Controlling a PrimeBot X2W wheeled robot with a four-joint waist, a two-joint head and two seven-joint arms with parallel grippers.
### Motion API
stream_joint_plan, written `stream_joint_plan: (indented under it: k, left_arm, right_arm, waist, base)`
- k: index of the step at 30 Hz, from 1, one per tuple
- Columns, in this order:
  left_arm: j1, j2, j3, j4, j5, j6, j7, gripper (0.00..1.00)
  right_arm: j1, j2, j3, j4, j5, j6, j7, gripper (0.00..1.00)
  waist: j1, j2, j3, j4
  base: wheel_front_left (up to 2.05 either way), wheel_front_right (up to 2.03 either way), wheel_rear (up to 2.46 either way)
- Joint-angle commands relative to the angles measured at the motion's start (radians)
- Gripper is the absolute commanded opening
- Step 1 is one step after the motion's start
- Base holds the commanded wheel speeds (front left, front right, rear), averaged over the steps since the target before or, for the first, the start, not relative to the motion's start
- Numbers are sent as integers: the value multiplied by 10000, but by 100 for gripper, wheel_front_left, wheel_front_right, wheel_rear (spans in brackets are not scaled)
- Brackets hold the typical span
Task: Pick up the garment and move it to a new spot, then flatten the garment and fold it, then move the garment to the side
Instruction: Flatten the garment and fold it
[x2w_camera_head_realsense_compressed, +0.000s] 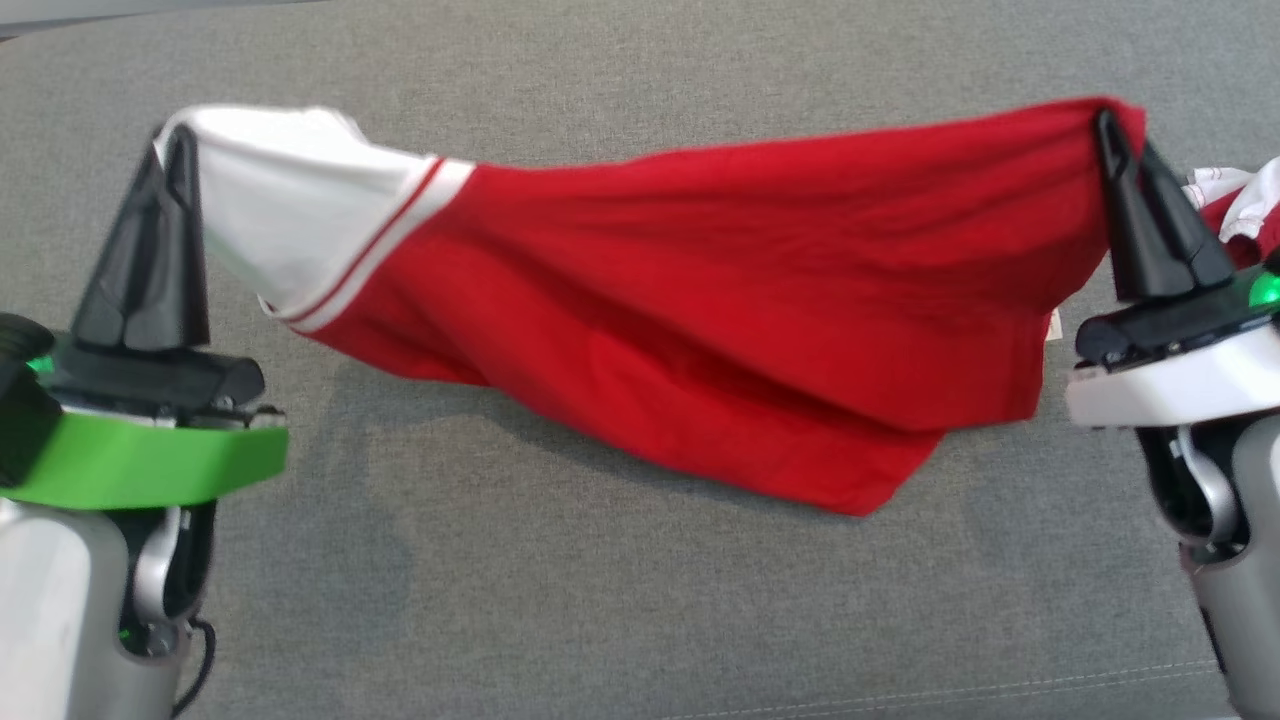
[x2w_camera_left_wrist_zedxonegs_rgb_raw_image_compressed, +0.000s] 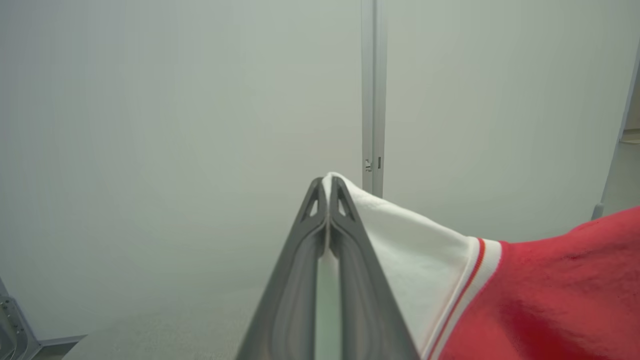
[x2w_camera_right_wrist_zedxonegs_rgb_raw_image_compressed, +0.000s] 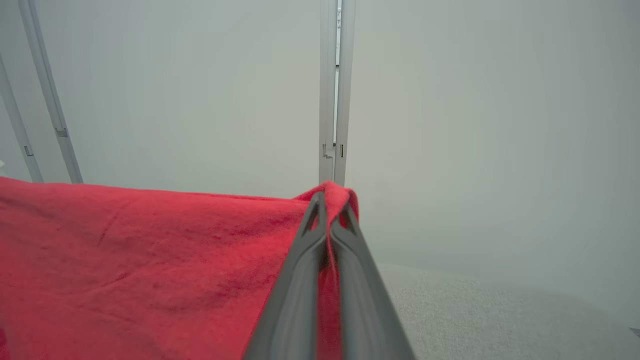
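The garment is red with a white sleeve and thin red stripes, and it hangs stretched between my two grippers above the grey fabric surface. My left gripper is shut on the white sleeve end, seen close in the left wrist view where the garment drapes from the left gripper. My right gripper is shut on the red corner; in the right wrist view the garment folds over the right gripper. The lower red hem sags towards the surface.
The grey upholstered surface spreads under and around the garment. More red and white cloth lies bunched at the right edge behind my right gripper. Pale wall panels with a metal upright stand beyond.
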Motion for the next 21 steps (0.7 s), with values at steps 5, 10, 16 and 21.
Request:
stream_joint_plan:
  k: [5,10,16,21]
  left_arm:
    - [-1914,508,246,-724,594,61,103,0]
    - [-3169,693,388,-1103,804,93,311,0]
    - [-4214,781,447,-1321,730,69,641,0]
    - [-4468,683,305,-1106,565,-16,741,0]
  right_arm:
    - [-1448,-658,-307,-1041,116,-4,567,0]
    - [-2174,-919,-539,-1524,225,-4,908,0]
    - [-2422,-922,-627,-1711,483,-4,1285,0]
    - [-2368,-829,-575,-1456,723,-4,1335,0]
  waist:
    - [0,0,-168,-25]
    - [0,0,-284,-59]
    - [0,0,-365,-160]
    - [0,0,-231,-202]
  base:
    - [0,0,0]
    - [0,0,0]
    - [0,0,0]
    - [0,0,0]
